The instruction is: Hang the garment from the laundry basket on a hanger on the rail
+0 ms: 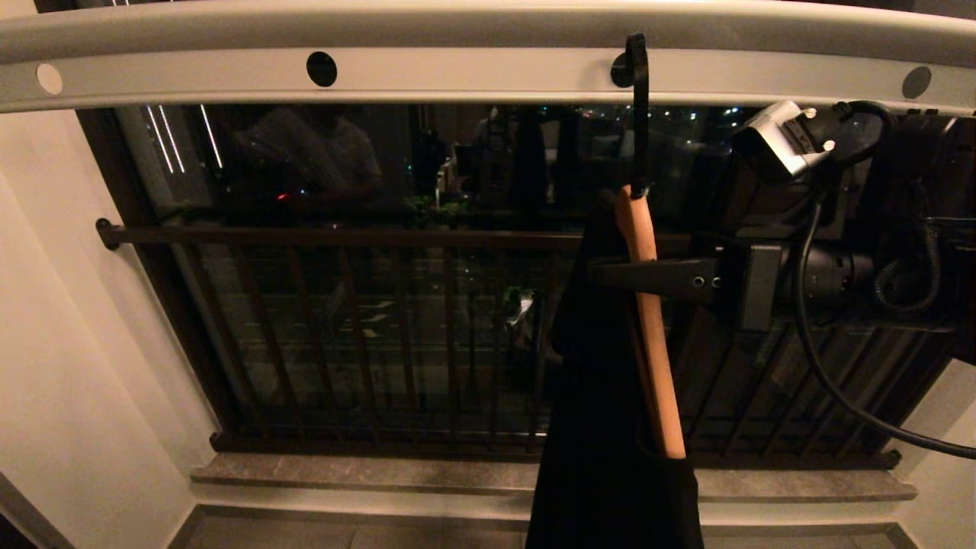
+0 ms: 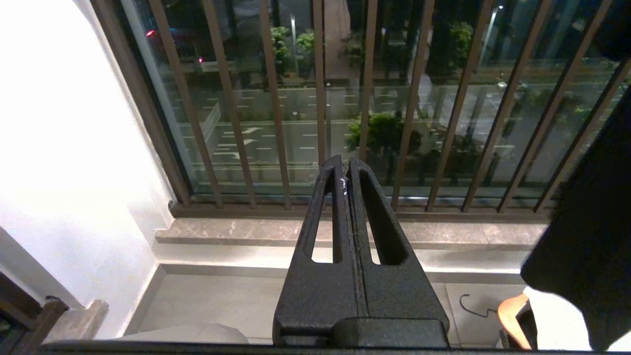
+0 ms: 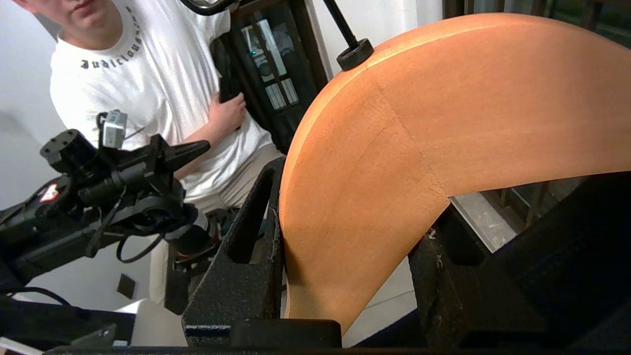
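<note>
Rail [image 1: 473,76], upper frame, shows four holes; one hanger [image 1: 648,305] is held up there with one dark garment [image 1: 602,457], seemingly draped. Right gripper [image 1: 610,273] clamps the hanger; left gripper [image 2: 347,170] is closed, empty.

Right arm is raised at the right edge of the head view, forearm held roughly level, pointing toward frame centre. Right gripper [image 1: 648,278] is clamped on the wooden hanger [image 1: 648,320]; in the right wrist view one of its fingers [image 3: 246,266] is seen on each side of the wood. Left gripper [image 2: 346,170] is seen in its wrist view, fingers [image 2: 325,231] pressed together, nothing held.
</note>
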